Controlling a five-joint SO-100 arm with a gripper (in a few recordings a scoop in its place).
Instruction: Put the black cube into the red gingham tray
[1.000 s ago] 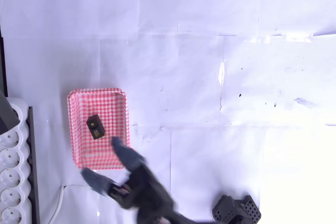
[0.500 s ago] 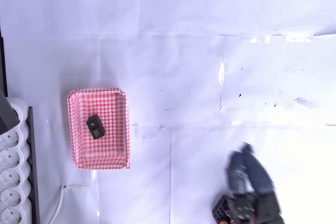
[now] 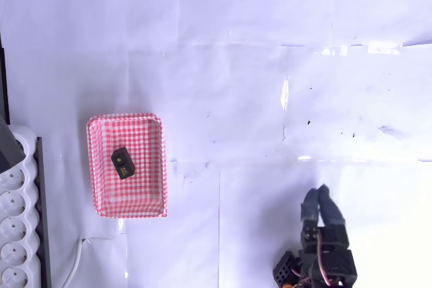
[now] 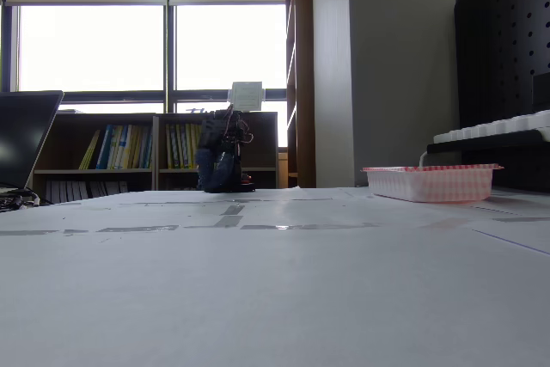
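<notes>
Table (image 3: 223,85): covered in white paper sheets, matt, seams taped; tape strips catch glare and look glossy. In the fixed view the paper (image 4: 275,298) reads smooth, faint sheen at the seams.

Red gingham tray (image 3: 94,166): checked print all over, thin moulded wall, looks like paper or light plastic; cannot tell which.

Black cube (image 3: 122,163): matt black, small pale mark on top face.

Gripper (image 3: 318,206): blue-grey soft-looking finger padding, dull; body black matt plastic.

Power strip (image 3: 15,234): white smooth plastic.

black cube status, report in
Black cube lying inside red gingham tray. Gripper shut, empty, well away from tray near bottom edge of overhead view. Nothing in the way.
</notes>
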